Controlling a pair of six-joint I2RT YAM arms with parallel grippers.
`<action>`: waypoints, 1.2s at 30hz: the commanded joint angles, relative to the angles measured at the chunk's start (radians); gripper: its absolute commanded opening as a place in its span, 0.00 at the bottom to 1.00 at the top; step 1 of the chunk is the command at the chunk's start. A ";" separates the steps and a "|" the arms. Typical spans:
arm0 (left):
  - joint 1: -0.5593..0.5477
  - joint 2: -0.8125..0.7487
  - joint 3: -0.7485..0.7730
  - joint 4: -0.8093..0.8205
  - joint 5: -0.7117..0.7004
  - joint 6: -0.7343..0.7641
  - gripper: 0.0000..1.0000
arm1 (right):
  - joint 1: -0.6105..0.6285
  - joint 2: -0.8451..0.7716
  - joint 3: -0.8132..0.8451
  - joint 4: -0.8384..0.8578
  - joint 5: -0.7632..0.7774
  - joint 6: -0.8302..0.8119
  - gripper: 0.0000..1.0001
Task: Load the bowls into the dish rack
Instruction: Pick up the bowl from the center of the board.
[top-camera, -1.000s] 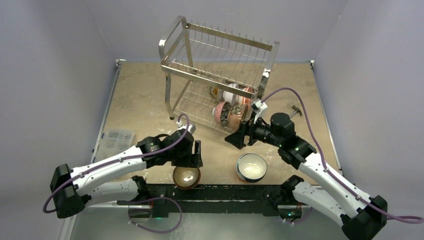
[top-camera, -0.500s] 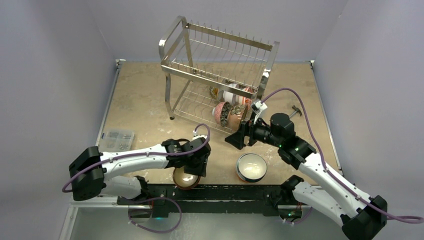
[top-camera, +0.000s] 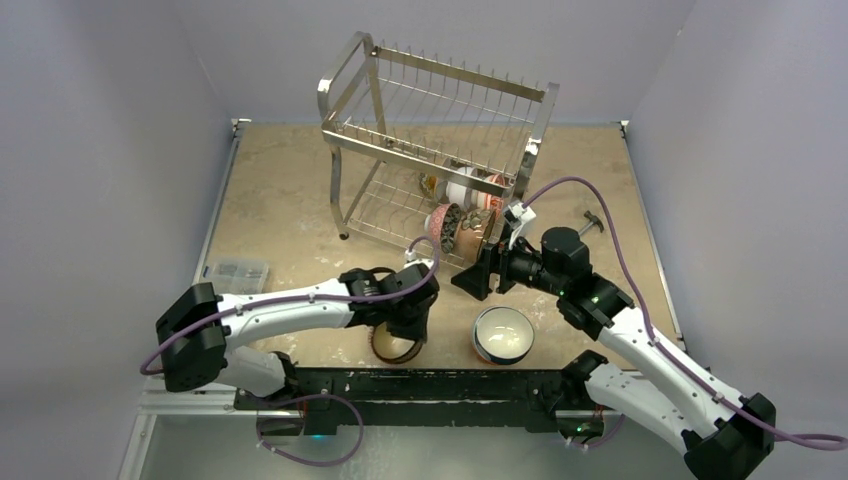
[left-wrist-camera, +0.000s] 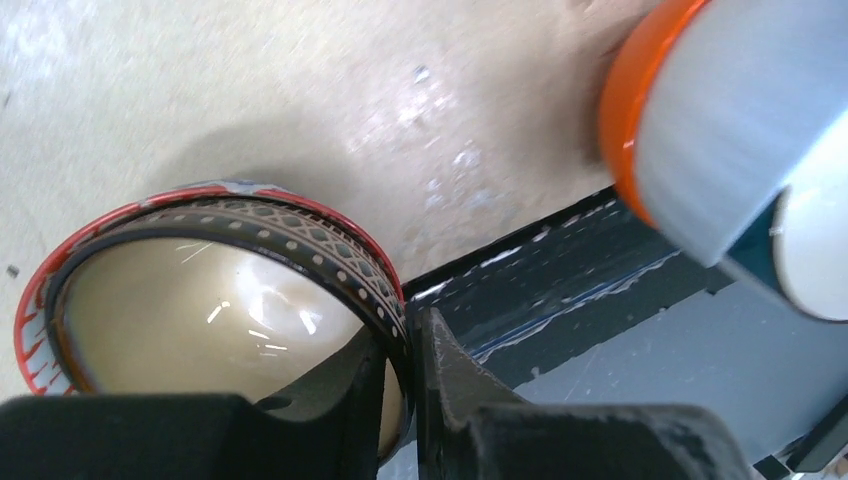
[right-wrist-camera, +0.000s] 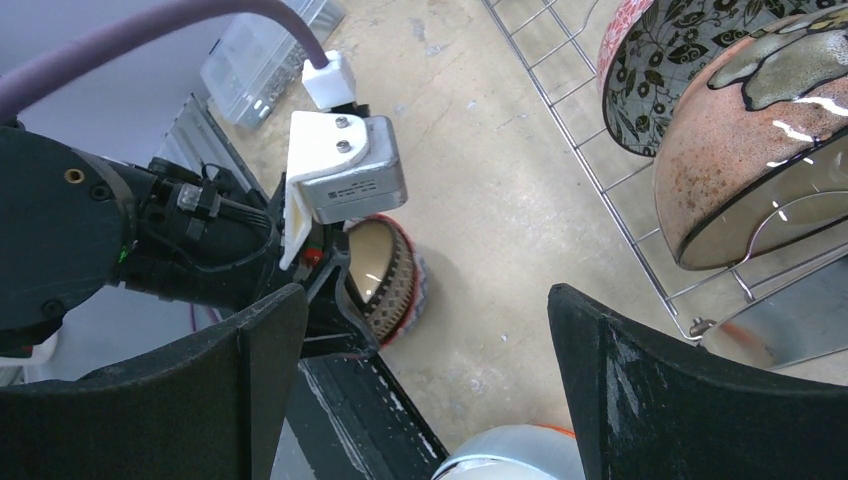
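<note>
A dark-patterned bowl (top-camera: 397, 345) with a cream inside lies in a red-patterned one by the table's near edge, tipped off level, and my left gripper (top-camera: 410, 325) is shut on its rim. In the left wrist view one finger is inside the bowl (left-wrist-camera: 200, 310) and one outside, at the left gripper (left-wrist-camera: 405, 390). To its right a white bowl (top-camera: 502, 333) nested in an orange one stands upright on the table. My right gripper (top-camera: 470, 280) hangs open and empty above the table, between that bowl and the dish rack (top-camera: 440, 150). Several bowls (top-camera: 455, 225) stand on edge in the rack's lower tier.
A clear plastic box (top-camera: 233, 272) lies at the table's left edge. A small metal part (top-camera: 592, 222) lies right of the rack. A black rail (top-camera: 420, 385) runs along the near edge, just in front of the held bowl. Grey walls close in on three sides.
My left gripper swung right across the red-patterned bowl and closed on the rim of the dark-patterned bowl nested in it. The bowl shifted right and tipped. The right arm has stayed put.
</note>
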 joint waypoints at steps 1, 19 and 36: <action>0.000 0.056 0.135 0.116 -0.045 0.060 0.00 | -0.001 -0.013 0.035 0.000 0.023 -0.015 0.92; 0.009 -0.021 0.249 0.189 -0.105 0.211 0.00 | -0.001 -0.014 0.069 -0.033 0.031 -0.003 0.92; 0.007 -0.432 -0.050 0.532 -0.175 0.761 0.00 | -0.001 -0.049 -0.035 0.172 -0.124 0.255 0.99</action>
